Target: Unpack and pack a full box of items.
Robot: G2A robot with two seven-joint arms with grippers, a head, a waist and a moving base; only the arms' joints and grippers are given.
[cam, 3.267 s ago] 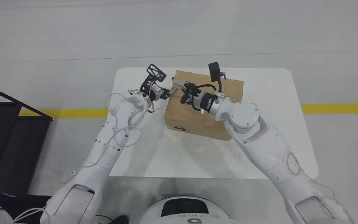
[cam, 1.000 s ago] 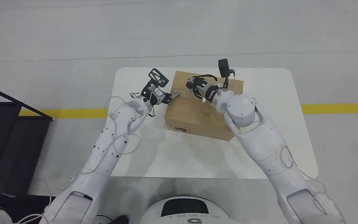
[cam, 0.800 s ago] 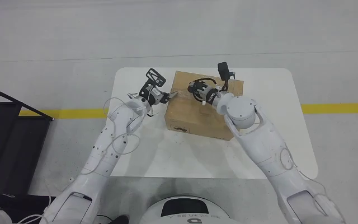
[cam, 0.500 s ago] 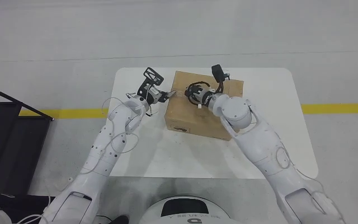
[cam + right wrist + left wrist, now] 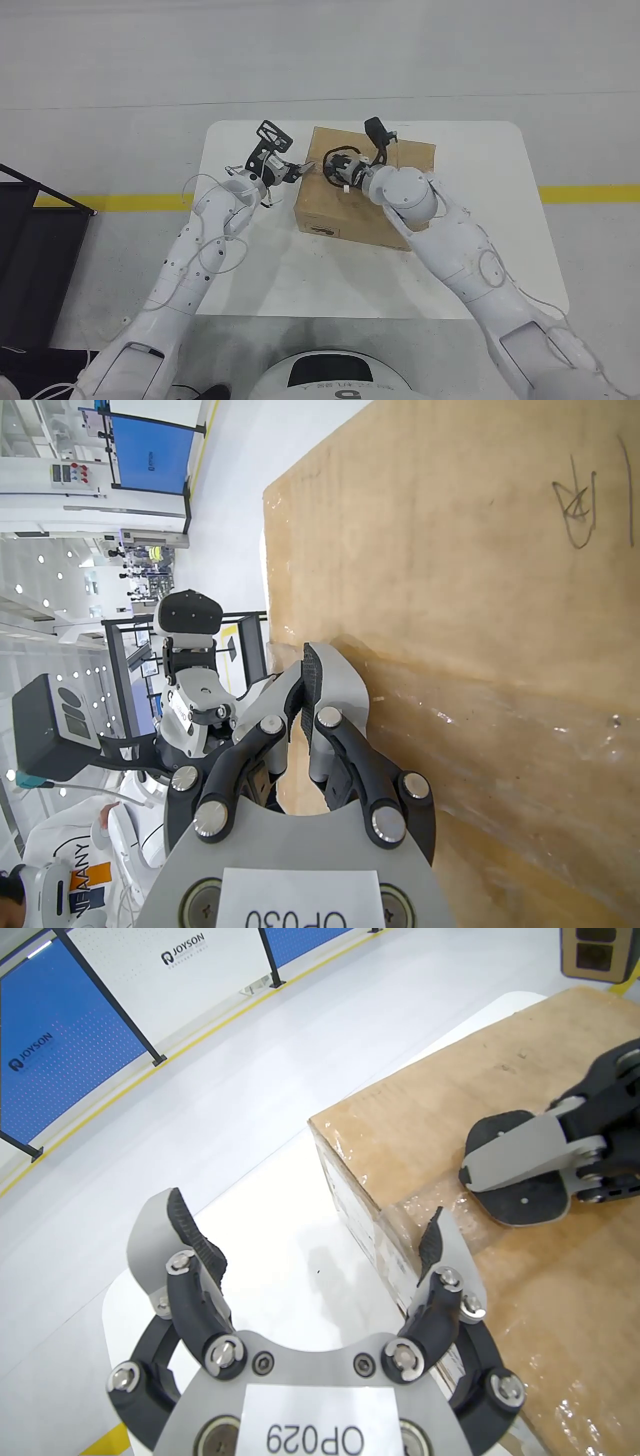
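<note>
Sitting on table (image 5: 300, 280), sealed cardboard box (image 5: 335, 207)

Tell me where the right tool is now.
In the top view, the right tool is on top of the cardboard box, at the taped seam near its left edge, with the left tool just beyond that edge.

A white table (image 5: 250, 285) stands on a grey floor (image 5: 300, 60) crossed by 1 yellow line (image 5: 590, 192); a black rack (image 5: 28, 262) sits near the table.
</note>
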